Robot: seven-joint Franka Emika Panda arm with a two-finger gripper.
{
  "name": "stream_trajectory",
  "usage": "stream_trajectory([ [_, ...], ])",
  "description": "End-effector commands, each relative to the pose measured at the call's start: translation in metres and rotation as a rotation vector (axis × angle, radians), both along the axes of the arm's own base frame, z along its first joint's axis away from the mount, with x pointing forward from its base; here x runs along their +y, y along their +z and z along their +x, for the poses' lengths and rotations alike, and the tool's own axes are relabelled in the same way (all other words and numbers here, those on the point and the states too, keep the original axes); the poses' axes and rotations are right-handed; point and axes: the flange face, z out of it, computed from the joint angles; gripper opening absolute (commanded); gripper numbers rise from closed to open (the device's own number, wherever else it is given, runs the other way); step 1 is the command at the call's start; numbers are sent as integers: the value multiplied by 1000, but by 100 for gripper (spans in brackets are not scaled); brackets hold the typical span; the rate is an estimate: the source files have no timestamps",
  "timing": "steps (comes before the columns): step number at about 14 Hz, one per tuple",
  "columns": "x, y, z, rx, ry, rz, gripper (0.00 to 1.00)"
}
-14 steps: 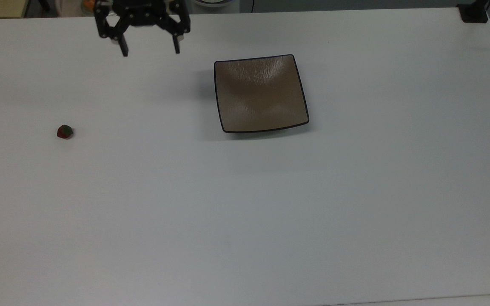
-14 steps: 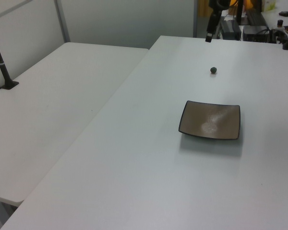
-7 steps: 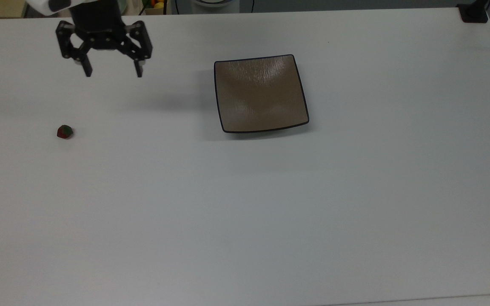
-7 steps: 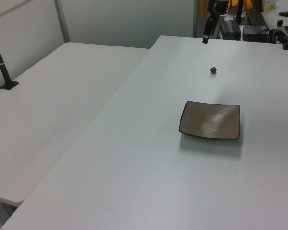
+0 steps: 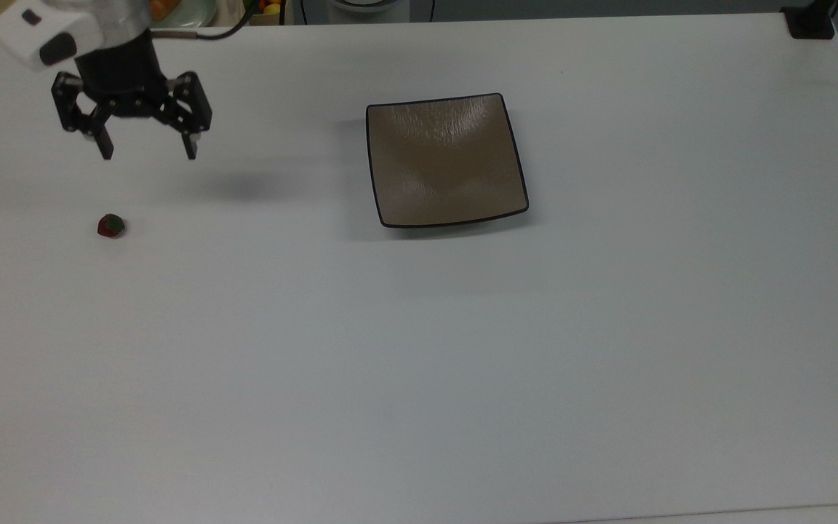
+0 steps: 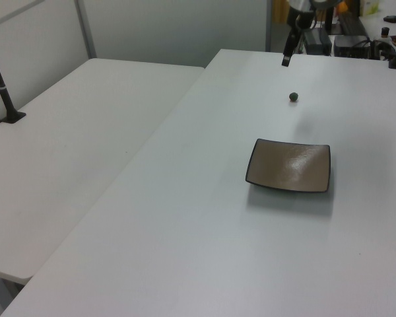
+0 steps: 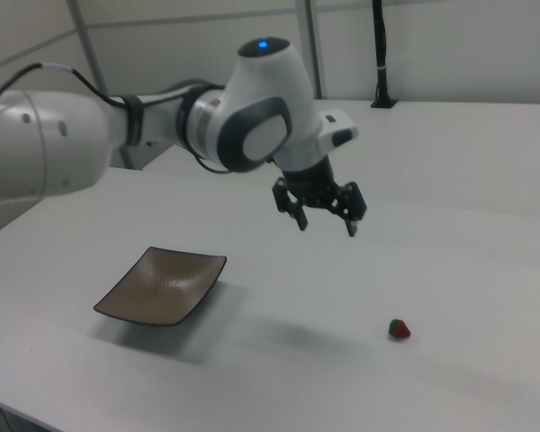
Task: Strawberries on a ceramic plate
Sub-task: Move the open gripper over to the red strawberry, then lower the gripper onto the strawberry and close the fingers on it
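Tiny red strawberry [image 5: 110, 226] with a dark green cap, lying alone on the white table [image 5: 419, 364], far off toward the top view's left. Well apart from the square shiny brown ceramic plate [image 5: 446, 161] with its thin black rim, bare inside. Black gripper [image 5: 148, 151] up in the air near the strawberry, jaws wide open, holding nothing.

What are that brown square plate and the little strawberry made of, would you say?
The plate looks like glazed ceramic: glossy brown, with light glinting off its surface, and a thin black rim. The strawberry is dull red with a dark green cap; it shows no shine, so it may be a plastic or foam model, but I can't tell for sure.
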Motion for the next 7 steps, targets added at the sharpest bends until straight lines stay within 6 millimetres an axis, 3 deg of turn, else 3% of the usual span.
stream_trajectory([
  [1,-20,-27,19,-39,21,-57,100],
  [7,-42,-77,28,5,53,-162,100],
])
